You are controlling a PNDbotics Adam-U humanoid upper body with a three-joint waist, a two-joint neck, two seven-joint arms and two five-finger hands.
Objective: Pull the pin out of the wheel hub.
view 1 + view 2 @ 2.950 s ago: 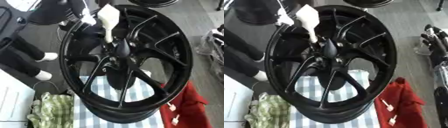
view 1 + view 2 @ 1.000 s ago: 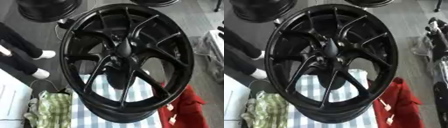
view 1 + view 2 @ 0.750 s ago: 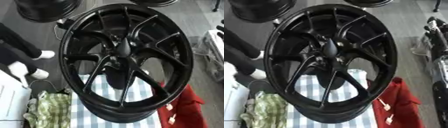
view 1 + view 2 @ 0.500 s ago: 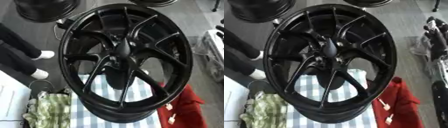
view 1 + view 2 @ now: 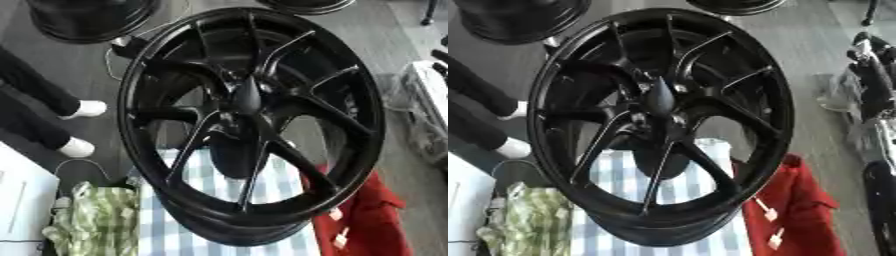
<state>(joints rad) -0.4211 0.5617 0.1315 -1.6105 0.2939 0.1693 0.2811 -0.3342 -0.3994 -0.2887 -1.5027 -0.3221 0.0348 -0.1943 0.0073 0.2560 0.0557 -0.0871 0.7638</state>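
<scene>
A large black multi-spoke wheel (image 5: 249, 120) lies flat, its spoked face up, filling the middle of both eye views. A dark pointed piece (image 5: 247, 95) sticks out of the hub centre (image 5: 658, 102); I cannot tell whether it is the pin. Only my right hand shows, at the right edge, and nothing touches the wheel.
The wheel rests on a blue-and-white checked cloth (image 5: 201, 235). A green checked cloth (image 5: 92, 220) lies at its lower left, a red cloth (image 5: 367, 220) at its lower right. More black wheels (image 5: 87, 17) lie on the floor behind. A person's legs in white shoes (image 5: 79, 147) stand at left.
The white hex-headed piece that was at the hub three seconds ago is gone. The person's legs at left are where they were. The wheel lies as before.
</scene>
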